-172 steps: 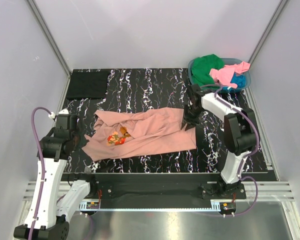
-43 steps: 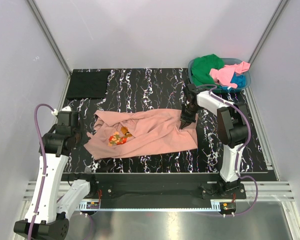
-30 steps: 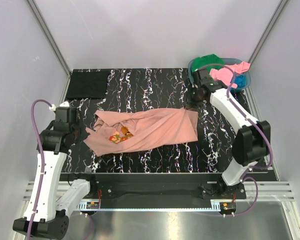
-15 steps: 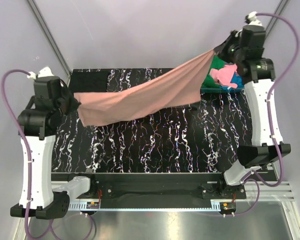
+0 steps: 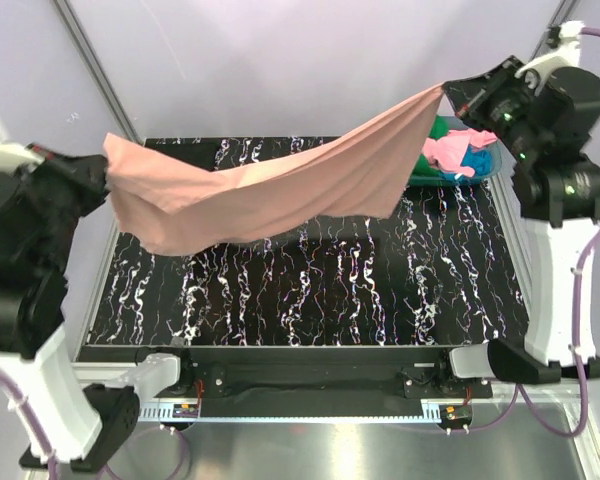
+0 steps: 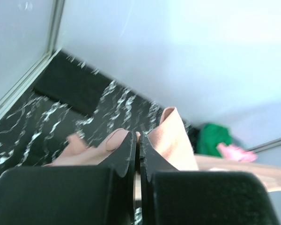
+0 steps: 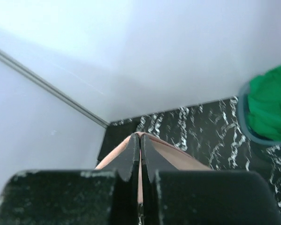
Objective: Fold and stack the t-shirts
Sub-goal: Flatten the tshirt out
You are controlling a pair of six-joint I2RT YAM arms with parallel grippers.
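Two claws are shut tight on cloth: left claw pinches one end of the salmon-pink shirt, right claw the other. The shirt hangs stretched in the air over the far half of the desk, sagging mid-span. It looks soft, light and limp, so thin pinches may slip. Hem corners or shoulder seams seem safer holds. Other tees are heaped in the basket at the far right corner.

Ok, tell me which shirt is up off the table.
The salmon-pink shirt: it hangs stretched in the air between the left gripper and right gripper. The green shirt, bright pink shirt and blue shirt lie bunched in the basket.
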